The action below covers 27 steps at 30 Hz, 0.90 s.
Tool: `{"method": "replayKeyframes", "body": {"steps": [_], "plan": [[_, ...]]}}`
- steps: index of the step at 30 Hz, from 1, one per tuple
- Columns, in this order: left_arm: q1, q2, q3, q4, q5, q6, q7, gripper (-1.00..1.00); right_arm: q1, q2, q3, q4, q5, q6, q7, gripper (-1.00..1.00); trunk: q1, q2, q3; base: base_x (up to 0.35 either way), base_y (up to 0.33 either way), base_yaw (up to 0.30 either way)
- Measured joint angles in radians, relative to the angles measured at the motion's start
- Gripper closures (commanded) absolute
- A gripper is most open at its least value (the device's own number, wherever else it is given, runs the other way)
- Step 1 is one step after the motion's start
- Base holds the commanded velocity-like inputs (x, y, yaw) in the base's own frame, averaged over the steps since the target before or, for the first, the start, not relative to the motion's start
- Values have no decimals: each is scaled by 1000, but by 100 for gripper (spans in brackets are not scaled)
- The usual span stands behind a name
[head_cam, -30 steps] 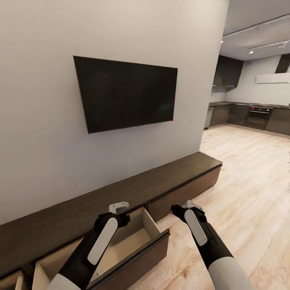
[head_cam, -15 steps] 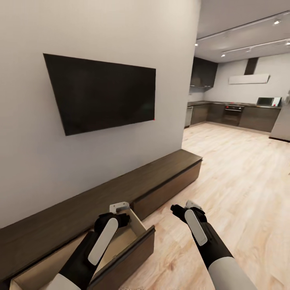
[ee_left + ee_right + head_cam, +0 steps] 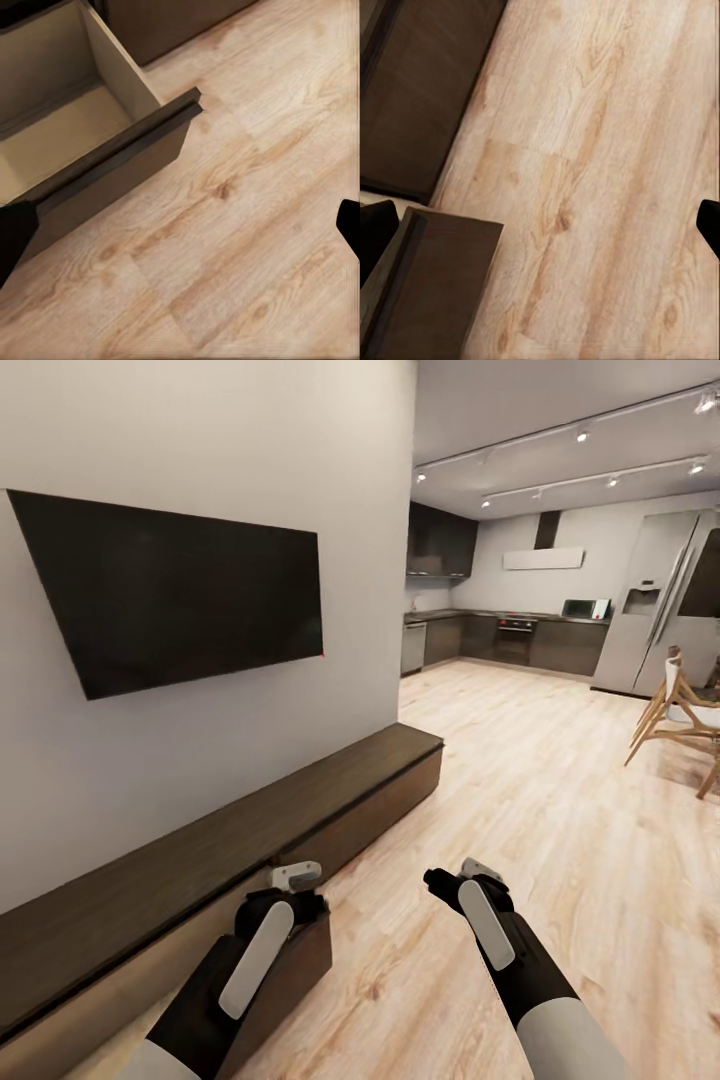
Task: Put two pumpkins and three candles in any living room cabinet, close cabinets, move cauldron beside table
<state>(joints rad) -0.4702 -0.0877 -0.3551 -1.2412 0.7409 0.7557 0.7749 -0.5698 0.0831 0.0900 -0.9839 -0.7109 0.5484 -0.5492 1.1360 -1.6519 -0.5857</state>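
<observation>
The long dark-brown cabinet [image 3: 300, 800] runs along the white wall at the left. One of its drawers [image 3: 300, 960] stands pulled out under my left arm, and its pale inside [image 3: 67, 142] holds nothing that I can see. My left gripper [image 3: 296, 877] hangs open above the drawer's front corner, with its dark fingertips [image 3: 15, 236] far apart. To the right, my right gripper [image 3: 470, 870] is open over bare floor, beside the drawer front [image 3: 442, 277]. The pumpkins, candles and cauldron are out of view.
A black TV [image 3: 180, 595] hangs on the wall above the cabinet. Light wood floor [image 3: 520, 780] stretches ahead to a dark kitchen [image 3: 500, 640] with a steel fridge [image 3: 650, 620]. Wooden chairs [image 3: 680, 710] stand at the right edge.
The camera has swung to the right, so the wall, TV and cabinet slid left and more of the kitchen came into sight. Both arms hold the same pose. The drawer stays open.
</observation>
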Motion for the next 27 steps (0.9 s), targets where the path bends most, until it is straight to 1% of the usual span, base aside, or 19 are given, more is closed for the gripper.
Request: {"method": "replayKeyframes", "body": {"steps": [15,20,27], "plan": [[0,0,-1,0,4,-1,0,-100,0,3,0,-11,5,-7,0,-100,0,0,0,-3,-27,-9],[0,0,3,0,5,-1,0,-100,0,5,-1,-9,2,-8,0,-100,0,0,0,0,-212,-62],[0,0,6,1,6,1,0,-100,0,5,-2,-8,0,-8,7,-100,0,0,0,0,-266,-255]]}}
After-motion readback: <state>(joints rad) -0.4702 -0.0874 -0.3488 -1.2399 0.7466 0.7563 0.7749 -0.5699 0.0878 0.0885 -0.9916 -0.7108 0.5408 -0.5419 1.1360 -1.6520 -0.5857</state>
